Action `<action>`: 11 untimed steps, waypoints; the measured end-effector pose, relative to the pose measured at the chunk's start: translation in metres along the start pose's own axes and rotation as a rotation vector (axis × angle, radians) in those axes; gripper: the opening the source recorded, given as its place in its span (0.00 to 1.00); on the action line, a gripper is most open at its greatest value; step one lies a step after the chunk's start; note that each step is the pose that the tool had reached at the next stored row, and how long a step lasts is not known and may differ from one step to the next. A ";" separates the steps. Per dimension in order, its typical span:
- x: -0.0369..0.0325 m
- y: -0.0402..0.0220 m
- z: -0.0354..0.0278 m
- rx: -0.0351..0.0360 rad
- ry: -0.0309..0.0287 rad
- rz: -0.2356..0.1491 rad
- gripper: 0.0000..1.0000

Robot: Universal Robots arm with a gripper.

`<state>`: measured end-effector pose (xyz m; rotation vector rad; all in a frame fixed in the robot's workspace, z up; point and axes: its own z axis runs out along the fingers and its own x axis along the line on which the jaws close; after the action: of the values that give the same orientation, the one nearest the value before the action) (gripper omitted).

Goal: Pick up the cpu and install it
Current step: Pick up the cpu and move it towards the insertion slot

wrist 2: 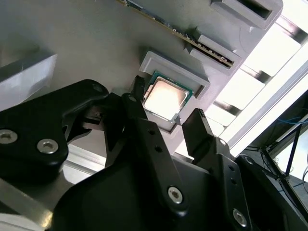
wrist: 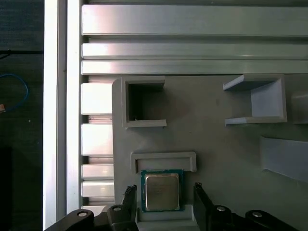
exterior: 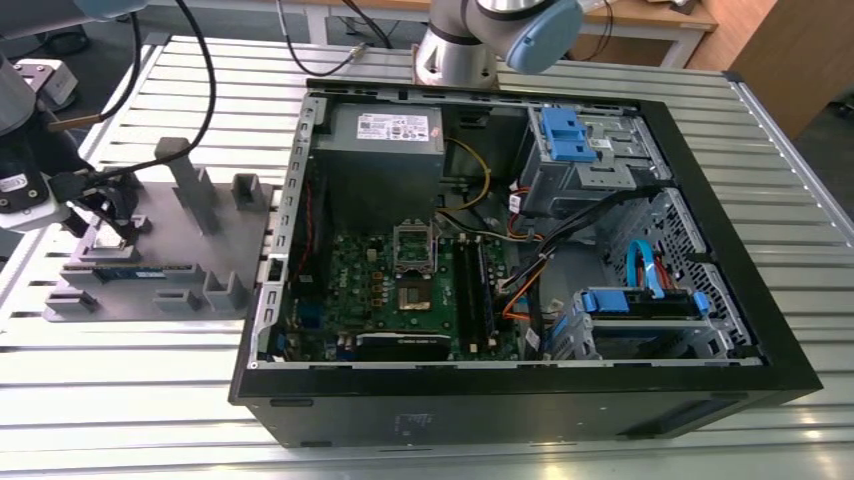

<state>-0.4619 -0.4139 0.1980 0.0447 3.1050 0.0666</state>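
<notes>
One chip (wrist: pixel 162 191), one memory stick (exterior: pixel 134 271), one grey tray (wrist: pixel 207 134), one computer case (exterior: pixel 747 370), one slatted table (exterior: pixel 134 400), one pincer (wrist: pixel 163 190) with two fingers (wrist: pixel 202 198).

shiny metal-topped cpu (wrist: pixel 162 191), matt grey plastic tray (wrist: pixel 216 144), glossy ribbed metal table (wrist: pixel 192 19).

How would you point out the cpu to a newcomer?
Find the grey tray beside the open computer case. The cpu lies in a framed pocket near its edge. Unlike the long green memory stick, it is square, flat and silver-topped.
</notes>
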 end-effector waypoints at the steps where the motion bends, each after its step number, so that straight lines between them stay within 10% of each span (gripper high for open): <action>1: 0.0000 0.0000 0.0000 0.0000 0.0000 0.000 0.59; 11: 0.0003 0.0011 0.0077 -0.0014 -0.0064 -0.045 0.59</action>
<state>-0.4619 -0.4124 0.1903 -0.0254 3.0979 0.0672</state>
